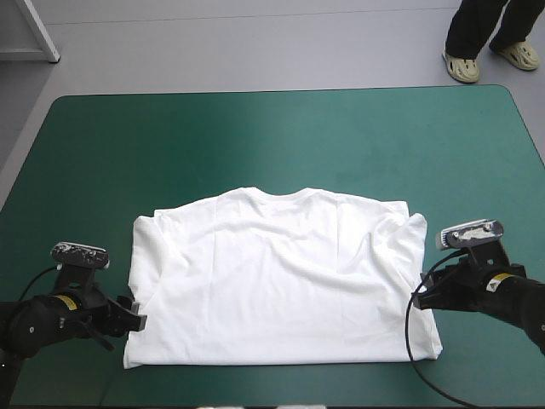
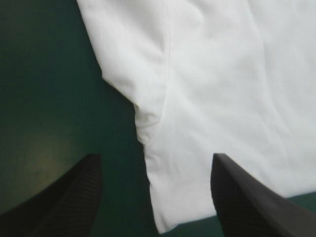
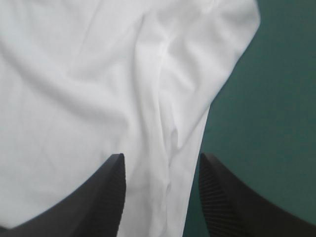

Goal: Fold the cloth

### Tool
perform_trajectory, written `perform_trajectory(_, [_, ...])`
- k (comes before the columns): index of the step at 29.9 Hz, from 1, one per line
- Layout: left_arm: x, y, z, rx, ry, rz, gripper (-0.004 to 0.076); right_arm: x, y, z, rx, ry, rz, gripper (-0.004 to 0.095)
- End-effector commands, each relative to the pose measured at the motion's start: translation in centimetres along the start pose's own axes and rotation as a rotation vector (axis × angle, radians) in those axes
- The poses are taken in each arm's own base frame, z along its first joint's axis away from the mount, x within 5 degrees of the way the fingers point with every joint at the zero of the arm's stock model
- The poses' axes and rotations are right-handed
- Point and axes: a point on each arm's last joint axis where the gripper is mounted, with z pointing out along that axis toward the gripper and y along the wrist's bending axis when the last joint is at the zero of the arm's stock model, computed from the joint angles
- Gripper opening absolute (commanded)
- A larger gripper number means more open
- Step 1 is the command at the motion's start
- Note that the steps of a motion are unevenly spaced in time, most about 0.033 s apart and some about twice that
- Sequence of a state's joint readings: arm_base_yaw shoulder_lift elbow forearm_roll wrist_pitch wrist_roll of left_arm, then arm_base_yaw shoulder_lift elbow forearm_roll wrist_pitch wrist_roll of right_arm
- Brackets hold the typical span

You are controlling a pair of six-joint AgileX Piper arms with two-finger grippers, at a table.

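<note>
The T-shirt (image 1: 277, 281) lies spread flat on the near half of the teal-green cover (image 1: 255, 136), collar toward the far edge and hem close to the near edge. Its white cloth is soft and matte. It is mostly smooth across the body, with long shallow creases running down its right side and a small pucker where the left sleeve seam meets the side.

The left gripper (image 2: 155, 158) sits at the shirt's left edge near the hem corner, its black fingers (image 2: 74, 197) standing apart with the cloth's edge running between them. The right gripper (image 3: 160, 158) sits at the creased right edge, its fingers also spread and astride that edge.

Broad bare cover lies beyond the collar, with narrower strips on either side.
</note>
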State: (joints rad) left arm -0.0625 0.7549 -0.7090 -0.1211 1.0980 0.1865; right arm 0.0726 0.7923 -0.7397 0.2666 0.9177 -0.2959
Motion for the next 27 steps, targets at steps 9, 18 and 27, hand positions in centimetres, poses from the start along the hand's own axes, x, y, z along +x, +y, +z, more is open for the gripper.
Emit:
perform_trajectory(9, [-3.0,-0.4,-5.5,-0.005,-0.252,-0.074,0.0473,-6.1,0.1,-7.3,0.108,-0.339,-0.045,0.0404])
perform_trajectory(18, [1.0,-0.4,-3.7,-0.016,-0.043,-0.124,0.0473,-4.7,0.3,-7.4,0.109,-0.285,-0.054,0.039])
perform_trajectory(27, [5.3,-0.9,1.2,0.04,0.141,-0.189,0.047,-3.8,0.5,-7.1,0.095,-0.319,-0.039,0.0326])
